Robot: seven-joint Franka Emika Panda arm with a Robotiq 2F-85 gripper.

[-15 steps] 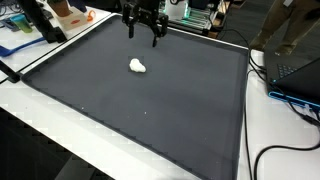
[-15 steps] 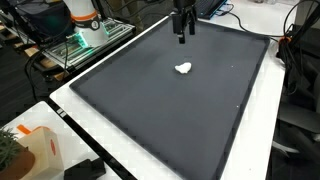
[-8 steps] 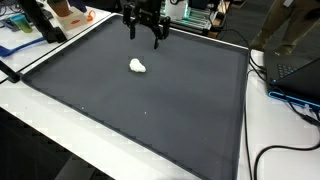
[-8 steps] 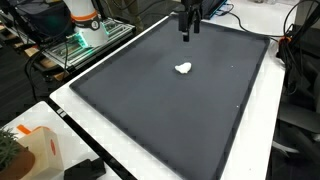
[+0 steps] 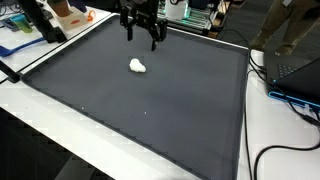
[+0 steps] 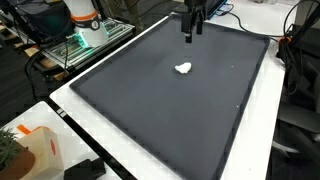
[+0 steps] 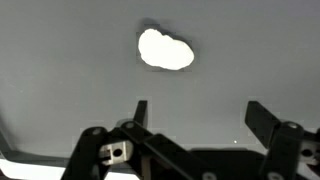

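Note:
A small white lump [image 5: 137,66] lies on the dark grey mat [image 5: 150,110]; it also shows in the other exterior view as the white lump [image 6: 183,68] and in the wrist view as the white lump [image 7: 165,49]. My black gripper [image 5: 140,38] hangs open above the far edge of the mat, behind the lump and well clear of it. The same gripper [image 6: 190,33] shows in the other exterior view. In the wrist view the gripper [image 7: 196,112] has its two fingers wide apart with nothing between them, and the lump lies beyond the fingertips.
The mat [image 6: 170,110] covers a white table [image 5: 35,130]. Cables [image 5: 275,150] and a dark device [image 5: 300,75] lie at one side. An orange-and-white object [image 6: 35,150] and equipment racks [image 6: 80,45] stand off the mat.
The gripper has shifted slightly along the far edge of the mat. The white lump has not moved, and the jaws stay open.

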